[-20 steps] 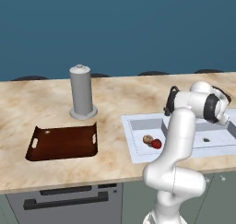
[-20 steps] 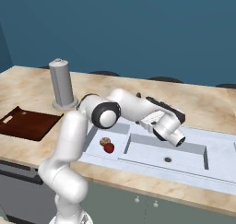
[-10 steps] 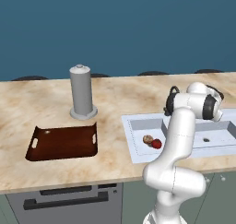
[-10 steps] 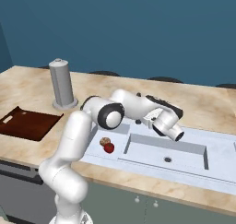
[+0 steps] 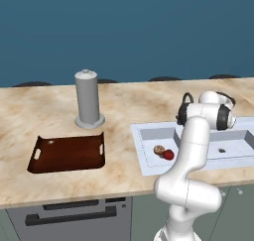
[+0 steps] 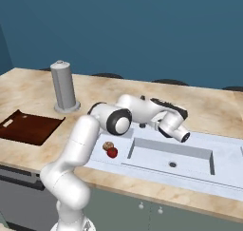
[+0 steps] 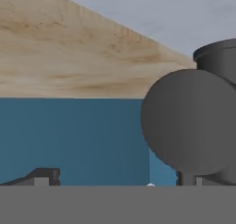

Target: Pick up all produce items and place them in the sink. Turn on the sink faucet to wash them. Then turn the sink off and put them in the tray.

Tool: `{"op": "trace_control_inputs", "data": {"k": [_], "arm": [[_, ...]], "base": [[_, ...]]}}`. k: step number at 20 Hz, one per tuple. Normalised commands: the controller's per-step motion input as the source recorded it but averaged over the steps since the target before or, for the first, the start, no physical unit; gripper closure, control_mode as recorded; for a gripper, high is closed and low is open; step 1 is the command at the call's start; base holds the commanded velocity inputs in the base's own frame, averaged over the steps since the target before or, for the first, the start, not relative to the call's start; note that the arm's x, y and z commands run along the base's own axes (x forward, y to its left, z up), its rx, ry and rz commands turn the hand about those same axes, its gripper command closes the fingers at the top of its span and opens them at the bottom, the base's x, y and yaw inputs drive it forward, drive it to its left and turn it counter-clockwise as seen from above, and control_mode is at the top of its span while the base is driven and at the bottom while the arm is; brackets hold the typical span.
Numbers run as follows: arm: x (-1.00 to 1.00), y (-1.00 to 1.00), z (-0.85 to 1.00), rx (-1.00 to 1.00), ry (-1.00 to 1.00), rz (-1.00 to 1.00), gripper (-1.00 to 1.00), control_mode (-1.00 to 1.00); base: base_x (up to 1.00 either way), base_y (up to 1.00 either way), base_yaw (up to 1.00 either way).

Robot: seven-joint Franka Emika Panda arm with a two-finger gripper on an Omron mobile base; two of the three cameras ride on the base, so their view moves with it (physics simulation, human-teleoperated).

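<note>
The red tomato (image 5: 169,154) and the mottled brown item (image 5: 158,150) lie touching in the sink's (image 5: 149,161) left basin, unmoved. The gripper (image 6: 186,137), jaws spread wide and empty, has edged slightly farther over the sink's back rim, close against the black faucet (image 7: 193,121). The tray (image 5: 67,155) sits unchanged beside the grey cylinder (image 5: 88,99).

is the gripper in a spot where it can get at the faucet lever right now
Probably yes. The open gripper hangs over the sink near its back rim, and in the hand view the dark faucet looms right ahead with nothing between. Both produce items lie off in the other basin, out of the way.
</note>
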Motion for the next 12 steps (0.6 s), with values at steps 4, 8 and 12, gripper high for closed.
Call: {"op": "trace_control_inputs", "data": {"k": [4,8,12], "arm": [[0.07,-0.19,-0.19,0.04,0.05,0.0,-1.0,-1.0],[0.0,0.0,0.0,0.08,0.01,0.0,1.0,-1.0],[0.0,0.0,0.0,0.14,0.05,-0.02,1.0,-1.0]], "base": [[0.0,0.0,0.0],[0.0,0.0,0.0],[0.0,0.0,0.0]]}}
